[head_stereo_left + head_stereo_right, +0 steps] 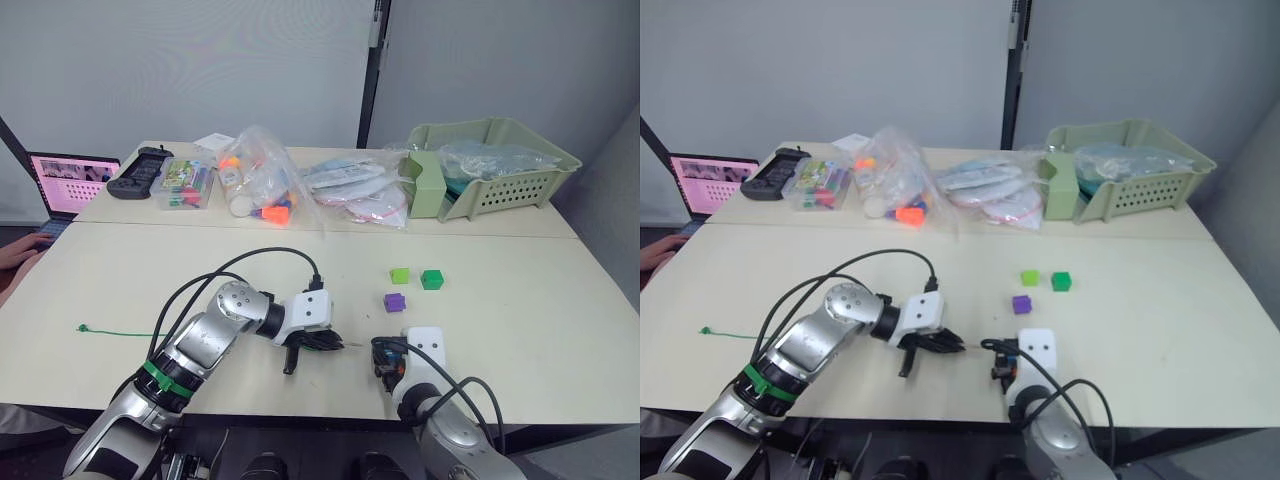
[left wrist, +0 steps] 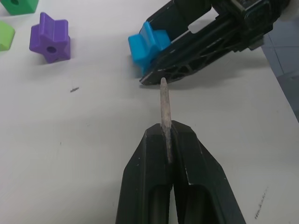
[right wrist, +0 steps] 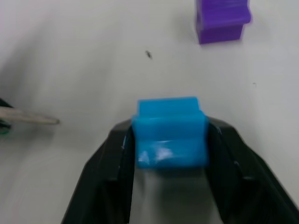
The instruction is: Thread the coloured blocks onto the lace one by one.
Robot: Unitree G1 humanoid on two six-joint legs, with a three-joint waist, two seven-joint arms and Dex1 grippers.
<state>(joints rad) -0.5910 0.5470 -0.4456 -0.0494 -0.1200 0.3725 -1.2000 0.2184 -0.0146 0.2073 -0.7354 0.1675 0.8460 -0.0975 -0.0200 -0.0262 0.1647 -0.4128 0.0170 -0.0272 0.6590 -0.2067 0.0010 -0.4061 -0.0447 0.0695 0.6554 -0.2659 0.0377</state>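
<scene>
1. A pale cream table [image 1: 560, 330] is standing against a grey wall, made of two tops joined along a seam. Along its far edge are lying a laptop [image 1: 70, 183] with a pink screen, a black controller [image 1: 140, 171], a clear box of coloured pieces [image 1: 187, 184], plastic bags of toys [image 1: 262, 187] and a pale green basket [image 1: 497, 163]. A person's hand [image 1: 18, 254] is resting at the laptop.

2. The lace [image 1: 115, 331] is lying across the near left of the table, its knotted end well out to the left. Its stiff pale tip [image 2: 164, 100] is sticking straight out of the left gripper [image 2: 167, 136], long axis pointing at the bright blue block [image 2: 147, 42] and stopping just short of it.

3. A purple block [image 1: 395, 301], a lime green block [image 1: 400, 274] and a dark green block [image 1: 432, 279] are sitting close together on the table beyond the right gripper [image 3: 169, 135].

4. The left arm is reaching in, bent at the elbow, forearm running rightward; its fingers are pinching closed on the lace tip.

5. The right arm is coming up from the near edge, its fingers clamping the bright blue block from both sides, just above the table.
</scene>
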